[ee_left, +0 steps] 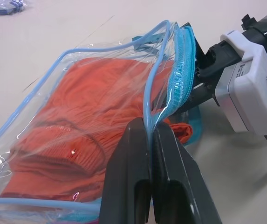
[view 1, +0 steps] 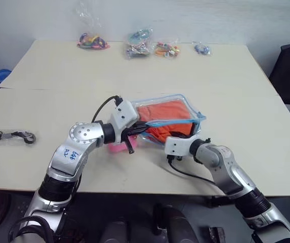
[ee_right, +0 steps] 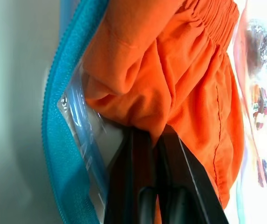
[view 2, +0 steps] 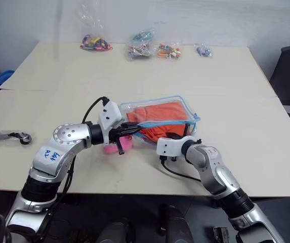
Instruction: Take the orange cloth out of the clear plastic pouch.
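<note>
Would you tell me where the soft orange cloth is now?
The orange cloth lies inside the clear plastic pouch at the table's middle, between both grippers, the right gripper pinching its edge.

the pouch (view 1: 167,119) is being held near the middle of the table (view 1: 236,91), with the cloth (view 1: 165,116) lying inside it and partly poking out at its open near edge. the left gripper (ee_left: 151,135) is being kept pinched on the pouch's rim at its left side, while the right gripper (ee_right: 154,140) is being kept clamped on a fold of the cloth at the opening, just right of it. a plush charm (view 1: 117,147) is lying beneath the left gripper. four small bags (view 1: 142,46) are lined along the far edge, well behind the pouch. a clip (view 1: 14,136) is lying far to the left.
</note>
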Controlling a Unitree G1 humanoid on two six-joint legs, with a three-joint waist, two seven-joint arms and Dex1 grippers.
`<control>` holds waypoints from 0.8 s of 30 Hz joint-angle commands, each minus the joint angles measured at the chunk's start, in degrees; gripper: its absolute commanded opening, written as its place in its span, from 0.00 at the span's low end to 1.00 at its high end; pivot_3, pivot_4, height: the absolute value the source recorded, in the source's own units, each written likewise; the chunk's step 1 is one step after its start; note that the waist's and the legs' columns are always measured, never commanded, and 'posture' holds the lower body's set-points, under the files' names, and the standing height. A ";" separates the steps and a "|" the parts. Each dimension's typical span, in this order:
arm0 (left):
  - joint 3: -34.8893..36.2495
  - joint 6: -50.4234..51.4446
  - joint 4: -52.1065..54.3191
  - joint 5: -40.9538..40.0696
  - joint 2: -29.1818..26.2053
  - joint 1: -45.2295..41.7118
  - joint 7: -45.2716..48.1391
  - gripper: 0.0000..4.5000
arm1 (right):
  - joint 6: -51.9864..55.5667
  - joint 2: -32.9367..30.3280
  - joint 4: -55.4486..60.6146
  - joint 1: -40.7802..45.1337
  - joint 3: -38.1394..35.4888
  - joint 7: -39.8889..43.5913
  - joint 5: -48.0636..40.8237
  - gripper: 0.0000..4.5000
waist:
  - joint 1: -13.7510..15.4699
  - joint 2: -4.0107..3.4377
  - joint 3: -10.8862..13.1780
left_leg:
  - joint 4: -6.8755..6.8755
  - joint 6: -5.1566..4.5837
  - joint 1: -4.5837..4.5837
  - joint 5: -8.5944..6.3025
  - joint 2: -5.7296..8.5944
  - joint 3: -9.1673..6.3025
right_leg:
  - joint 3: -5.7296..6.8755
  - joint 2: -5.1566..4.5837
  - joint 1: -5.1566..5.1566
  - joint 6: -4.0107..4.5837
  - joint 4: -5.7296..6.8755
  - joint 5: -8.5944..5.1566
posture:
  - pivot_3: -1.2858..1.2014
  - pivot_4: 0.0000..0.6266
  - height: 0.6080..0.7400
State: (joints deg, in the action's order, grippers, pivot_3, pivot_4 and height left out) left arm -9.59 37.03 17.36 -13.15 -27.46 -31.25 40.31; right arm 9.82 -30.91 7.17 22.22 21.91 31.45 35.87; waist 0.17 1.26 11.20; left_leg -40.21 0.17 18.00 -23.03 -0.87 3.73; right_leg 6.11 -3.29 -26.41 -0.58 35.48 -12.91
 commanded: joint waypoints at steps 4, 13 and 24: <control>-1.50 -2.58 -2.77 3.90 1.23 -0.64 -3.79 0.00 | 1.83 -1.68 9.42 -2.39 -5.23 9.93 -10.99 0.00 | 0.11 0.00 0.00 | 0.01 -0.01 0.05 0.00 0.00 -0.03 | 0.03 0.01 -0.02 0.00 -0.01 0.00 | 0.52 0.24 1.00; -1.80 -6.00 -9.97 7.91 2.48 -2.51 -6.35 0.00 | 23.33 -14.35 29.73 -5.39 -19.52 32.99 -37.75 0.00 | 0.84 -0.01 0.01 | 0.03 -0.09 0.08 -0.05 -0.01 -0.12 | 0.14 0.01 -0.06 -0.01 -0.06 0.00 | 0.52 0.24 1.00; -3.99 -14.39 -16.29 13.01 -1.04 -2.06 -3.31 0.00 | 26.16 -22.13 25.53 5.70 -32.24 29.52 -48.08 0.00 | 0.92 -0.01 0.01 | 0.08 -0.12 0.06 -0.07 -0.01 -0.06 | 0.13 -0.01 -0.05 0.00 -0.22 0.00 | 0.52 0.24 1.00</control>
State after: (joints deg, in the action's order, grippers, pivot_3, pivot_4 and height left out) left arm -12.95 24.47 1.87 -1.96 -27.00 -33.48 35.92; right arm 39.74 -52.42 34.90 26.08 -7.54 63.59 -13.18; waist 1.09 1.26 11.21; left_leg -40.12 0.05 18.06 -23.09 -0.88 3.71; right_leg 6.23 -3.28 -26.46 -0.58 35.26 -12.90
